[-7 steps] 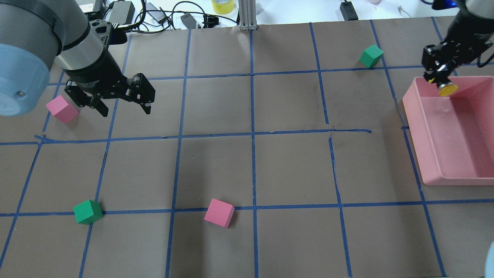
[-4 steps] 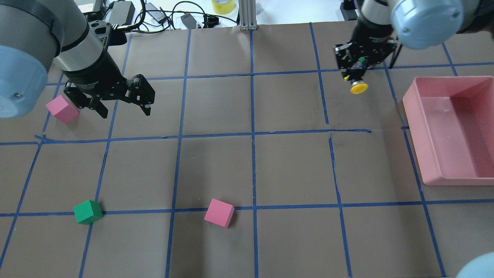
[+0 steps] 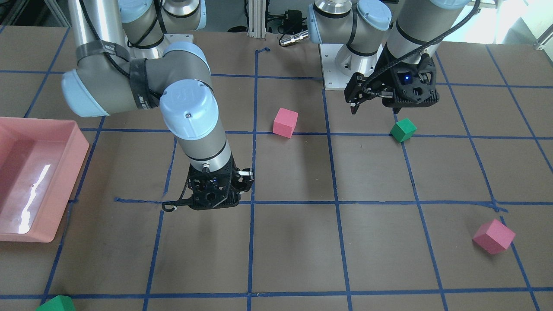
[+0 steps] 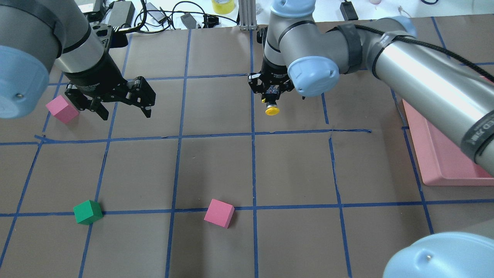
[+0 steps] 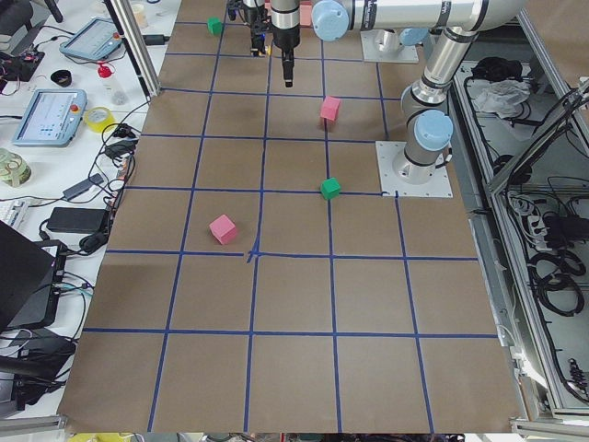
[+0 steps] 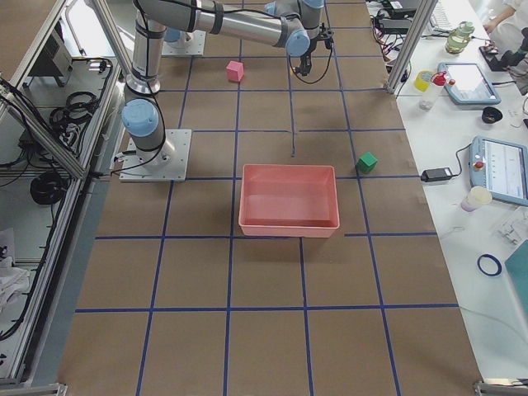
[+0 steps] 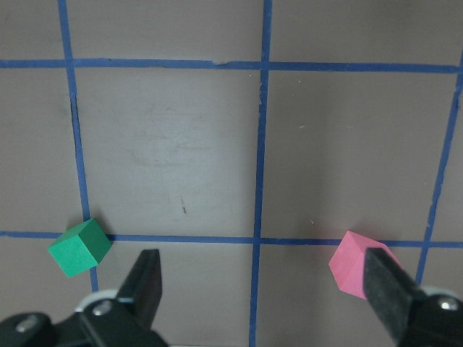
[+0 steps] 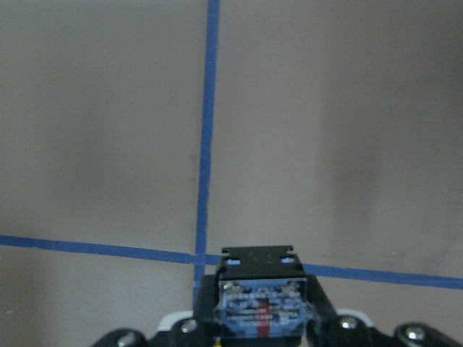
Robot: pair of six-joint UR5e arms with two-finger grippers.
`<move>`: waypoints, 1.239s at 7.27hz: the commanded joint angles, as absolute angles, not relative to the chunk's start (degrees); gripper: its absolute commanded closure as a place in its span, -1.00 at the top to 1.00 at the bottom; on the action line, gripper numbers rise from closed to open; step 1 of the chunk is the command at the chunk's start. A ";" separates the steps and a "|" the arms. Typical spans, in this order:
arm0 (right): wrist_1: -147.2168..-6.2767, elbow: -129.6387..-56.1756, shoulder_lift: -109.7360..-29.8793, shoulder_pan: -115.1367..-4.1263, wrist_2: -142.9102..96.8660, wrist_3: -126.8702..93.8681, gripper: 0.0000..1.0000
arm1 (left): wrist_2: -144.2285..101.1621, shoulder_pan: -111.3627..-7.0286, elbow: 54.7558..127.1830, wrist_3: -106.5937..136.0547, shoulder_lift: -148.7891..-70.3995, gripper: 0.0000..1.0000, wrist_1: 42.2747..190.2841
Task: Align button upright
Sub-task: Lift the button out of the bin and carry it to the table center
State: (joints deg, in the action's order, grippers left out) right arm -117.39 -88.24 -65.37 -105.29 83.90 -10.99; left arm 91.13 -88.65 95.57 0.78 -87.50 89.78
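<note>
The right end effector (image 4: 271,97) is clamped on the button (image 4: 272,109) in the upper middle of the overhead frame, its yellow cap pointing sideways and its contact block facing the wrist camera. The left end effector (image 4: 126,113) hangs with fingers spread apart at upper left, near a pink cube (image 4: 62,109); a pink tray (image 4: 436,166) lies at the right edge.

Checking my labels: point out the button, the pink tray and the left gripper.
button (image 4: 272,111), overhead view, yellow cap.
pink tray (image 6: 289,226), exterior right view, near wall.
left gripper (image 4: 126,113), overhead view, between fingertips.
</note>
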 commanded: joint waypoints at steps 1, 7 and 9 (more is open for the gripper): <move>-125.29 -91.31 -62.42 -108.44 84.71 -13.52 -1.00 | 91.32 -88.59 95.54 0.79 -87.37 1.00 89.65; -127.70 -92.10 -57.92 -112.06 84.90 -22.06 -1.00 | 90.70 -88.68 95.45 0.79 -87.10 1.00 89.47; -130.33 -93.60 -57.05 -112.15 84.90 -21.36 -0.76 | 90.27 -88.68 95.45 0.79 -87.27 1.00 89.47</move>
State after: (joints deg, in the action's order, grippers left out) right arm -128.72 -92.78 -57.67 -112.04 84.94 -21.64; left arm 90.69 -88.68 95.45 0.79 -87.14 89.48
